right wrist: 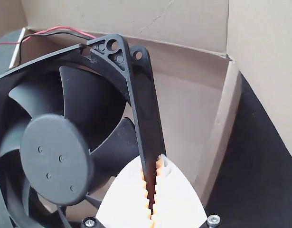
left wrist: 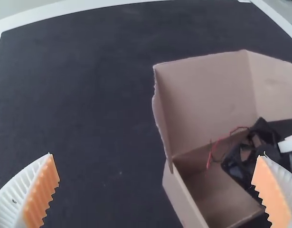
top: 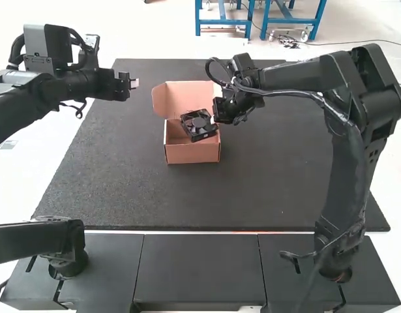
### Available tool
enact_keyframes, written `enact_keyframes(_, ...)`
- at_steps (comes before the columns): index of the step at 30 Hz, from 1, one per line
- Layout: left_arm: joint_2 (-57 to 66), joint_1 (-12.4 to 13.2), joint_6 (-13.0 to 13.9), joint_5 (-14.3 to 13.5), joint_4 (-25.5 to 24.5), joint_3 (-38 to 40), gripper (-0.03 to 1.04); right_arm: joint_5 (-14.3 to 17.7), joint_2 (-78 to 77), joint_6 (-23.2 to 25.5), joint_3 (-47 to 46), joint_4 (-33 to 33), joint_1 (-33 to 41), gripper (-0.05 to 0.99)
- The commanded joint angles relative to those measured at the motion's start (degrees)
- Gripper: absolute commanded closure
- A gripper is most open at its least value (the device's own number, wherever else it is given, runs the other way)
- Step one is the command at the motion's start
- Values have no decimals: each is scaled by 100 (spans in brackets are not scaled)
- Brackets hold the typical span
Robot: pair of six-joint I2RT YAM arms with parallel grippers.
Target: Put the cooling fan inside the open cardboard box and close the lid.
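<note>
A small brown cardboard box (top: 192, 147) stands open on the black mat, its lid (top: 182, 98) raised at the back. My right gripper (top: 220, 112) is shut on the edge of the black cooling fan (top: 198, 125), holding it tilted over the box opening. The right wrist view shows the fan (right wrist: 65, 142) close up, its frame pinched between my ribbed fingers (right wrist: 155, 190), with red and black wires trailing into the box (right wrist: 202, 109). My left gripper (top: 130, 83) hangs open to the left of the box, apart from it; its orange pads (left wrist: 39, 192) frame the box (left wrist: 207, 142) and fan (left wrist: 252, 152).
The black mat (top: 122, 169) covers the table's middle, with bare room in front of and on both sides of the box. White table surface lies left of the mat. Blue frame legs stand beyond the far edge.
</note>
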Motion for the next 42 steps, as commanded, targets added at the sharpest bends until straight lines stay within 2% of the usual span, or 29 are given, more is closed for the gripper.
enact_keyframes(1, -233, 12, -27, -52, -14, 73, 5, -86, 135, -10, 117, 108, 161, 95)
enact_keyframes(11, -532, 12, -19, -52, -66, -156, 5, -86, 522, -36, 451, 116, 310, 95)
enact_keyframes(34, -619, 12, -19, -43, -154, -252, 5, -42, 1005, -115, 960, 213, 161, 95)
enact_keyframes(40, -619, 12, -19, -43, -181, -243, 5, 142, 1023, -150, 934, 196, 161, 84)
enact_keyframes(42, -619, 12, -19, -43, -198, -243, 5, 151, 1014, -150, 960, 152, 161, 60)
